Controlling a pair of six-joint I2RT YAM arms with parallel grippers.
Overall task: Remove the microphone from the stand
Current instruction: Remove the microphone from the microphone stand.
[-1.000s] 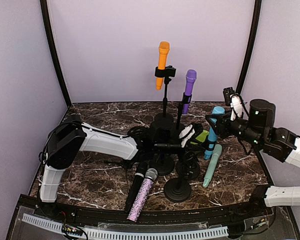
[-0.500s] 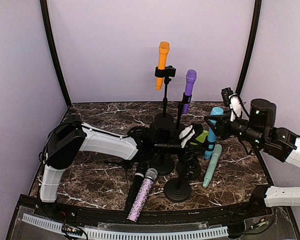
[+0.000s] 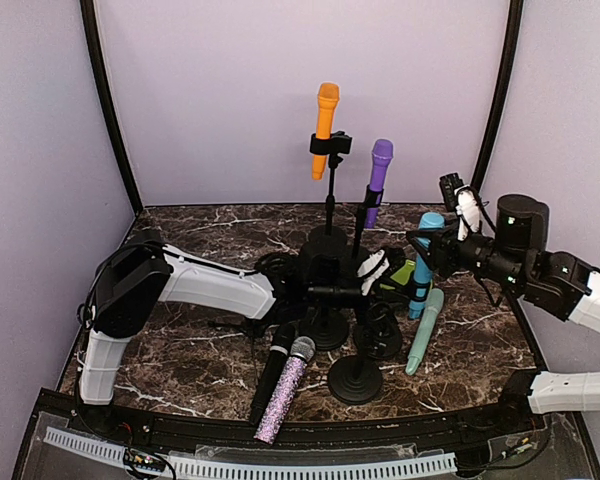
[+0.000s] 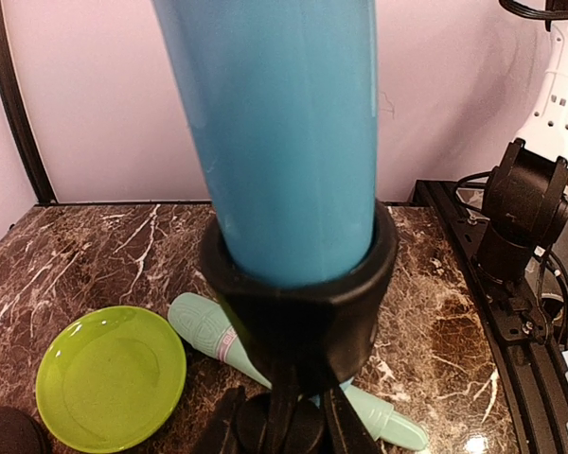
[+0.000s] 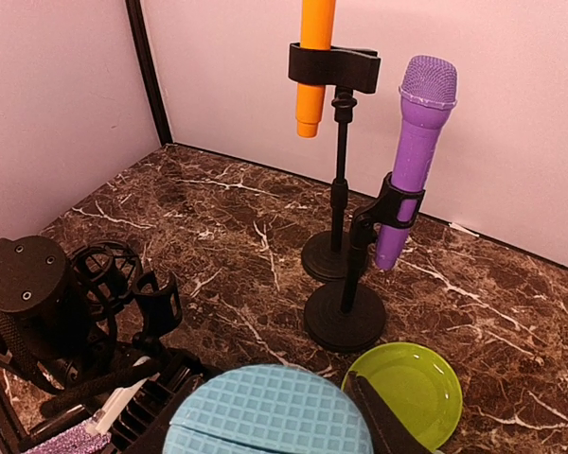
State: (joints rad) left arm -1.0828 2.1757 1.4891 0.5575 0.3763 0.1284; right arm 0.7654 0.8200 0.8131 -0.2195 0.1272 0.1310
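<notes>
Seating blue microphone [image 4: 275,132], stand clip [image 4: 303,317] shows left-wrist and top external.

Robot lab booth: plain lilac walls [image 3: 230,90], blk frame poles [image 3: 108,110], marbled tabletop [image 3: 200,350]

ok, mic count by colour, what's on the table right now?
orange microphone: 1
purple microphone: 1
blue microphone: 1
mint microphone: 1
black microphone: 1
glitter microphone: 1
Total: 6 that I can make out
</notes>
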